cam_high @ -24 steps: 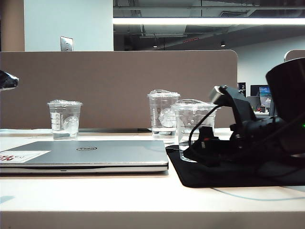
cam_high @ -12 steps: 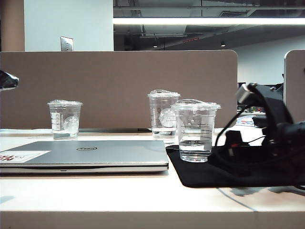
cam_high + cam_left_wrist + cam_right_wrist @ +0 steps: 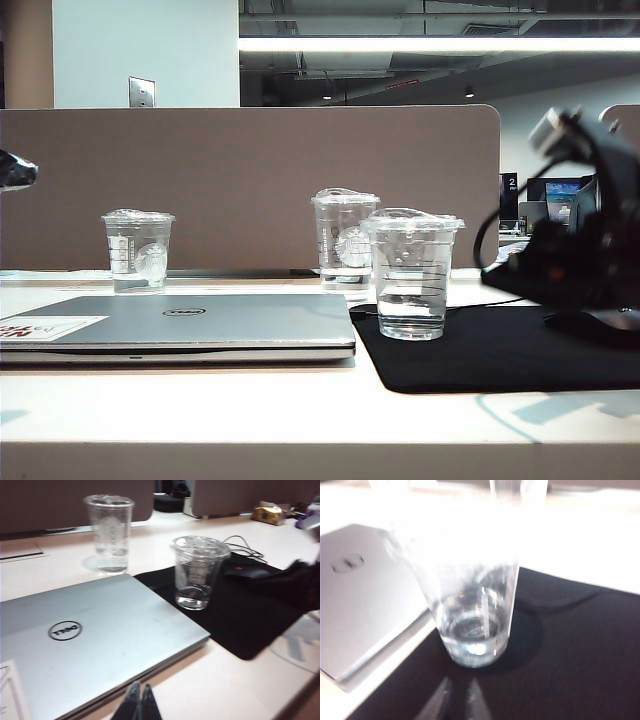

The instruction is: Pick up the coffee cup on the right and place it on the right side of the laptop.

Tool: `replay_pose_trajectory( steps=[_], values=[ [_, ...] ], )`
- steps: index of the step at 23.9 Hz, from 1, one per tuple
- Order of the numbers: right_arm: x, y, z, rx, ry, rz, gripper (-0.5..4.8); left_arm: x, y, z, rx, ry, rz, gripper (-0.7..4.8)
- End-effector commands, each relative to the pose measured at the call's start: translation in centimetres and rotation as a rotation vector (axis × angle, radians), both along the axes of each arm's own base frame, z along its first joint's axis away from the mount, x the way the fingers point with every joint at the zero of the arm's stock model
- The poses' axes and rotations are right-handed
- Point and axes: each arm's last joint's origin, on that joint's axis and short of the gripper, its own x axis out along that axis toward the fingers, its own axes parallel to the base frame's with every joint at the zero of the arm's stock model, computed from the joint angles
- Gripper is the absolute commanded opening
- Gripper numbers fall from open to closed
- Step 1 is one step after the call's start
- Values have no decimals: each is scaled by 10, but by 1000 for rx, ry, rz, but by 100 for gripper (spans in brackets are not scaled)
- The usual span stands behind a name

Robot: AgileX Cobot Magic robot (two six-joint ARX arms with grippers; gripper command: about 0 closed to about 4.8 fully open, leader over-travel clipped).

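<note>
We see the coffee cup (image 3: 411, 272) standing just right of the laptop (image 3: 180, 322), free ahead of our nearly pressed-together right gripper (image 3: 456, 696); left gripper (image 3: 139, 700) pressed together, so placing looks done.

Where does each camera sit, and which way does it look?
Exterior view: low at table edge, facing the divider; sees laptop, cup, right arm.
Left wrist view: above the laptop's near edge; shut left hand shows.
Right wrist view: close before the cup on the black mat; right hand blurred.
All share cup and laptop.
</note>
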Motion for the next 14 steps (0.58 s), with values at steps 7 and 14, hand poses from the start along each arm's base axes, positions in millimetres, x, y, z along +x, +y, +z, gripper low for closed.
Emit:
replay_pose_trajectory(
  steps=[7, 14],
  values=[
    [-46, -16, 57, 249, -279, 9, -9, 14, 35, 2, -1, -8, 393, -5],
    [-68, -25, 78, 270, -313, -35, -9, 15, 42, 2, -1, -8, 463, -5]
  ],
)
